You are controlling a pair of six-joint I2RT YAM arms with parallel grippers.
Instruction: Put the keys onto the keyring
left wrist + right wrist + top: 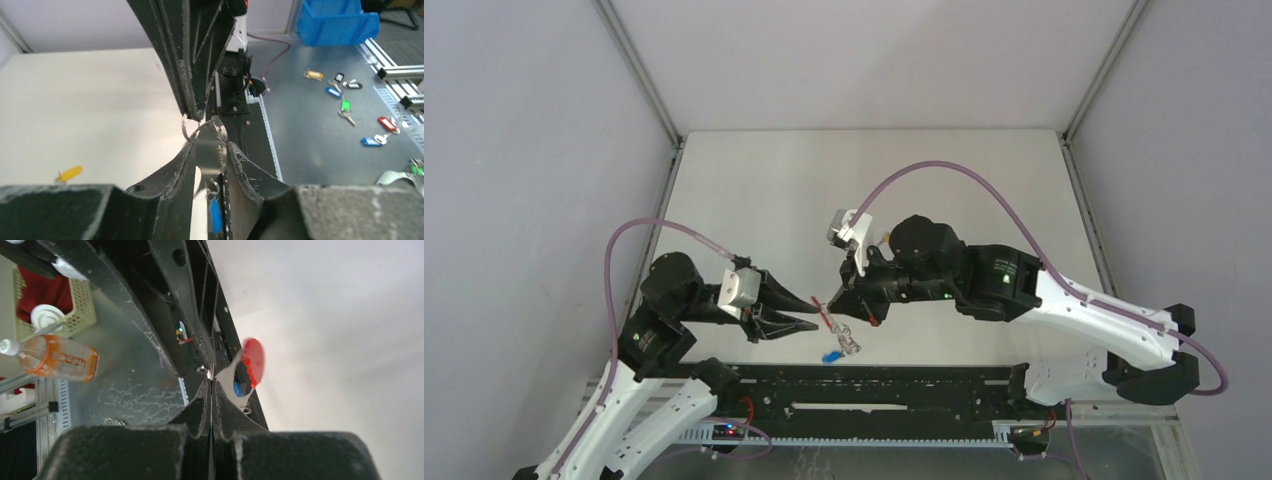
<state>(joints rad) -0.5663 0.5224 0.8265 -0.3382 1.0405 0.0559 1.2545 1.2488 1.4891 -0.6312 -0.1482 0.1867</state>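
Observation:
The keyring hangs between both grippers above the table's near edge: a red tag [824, 311] joined to a grey metal cluster [847, 341], with the blue-headed key [831, 355] dangling beneath. My left gripper [811, 318] is part open around a flat metal piece of the cluster [210, 147], and the blue key [215, 217] hangs below its fingers. My right gripper [828, 300] meets it tip to tip, shut on a thin wire ring [212, 374], with the red tag [253, 359] just beyond. The yellow-headed key [70, 173] lies alone on the table.
A black rail [874, 385] runs along the near edge. Off the table, the left wrist view shows a blue bin [336, 20] and several tagged keys [345, 107] on a grey bench. The right wrist view shows an orange bottle [57, 360] and a basket [80, 305].

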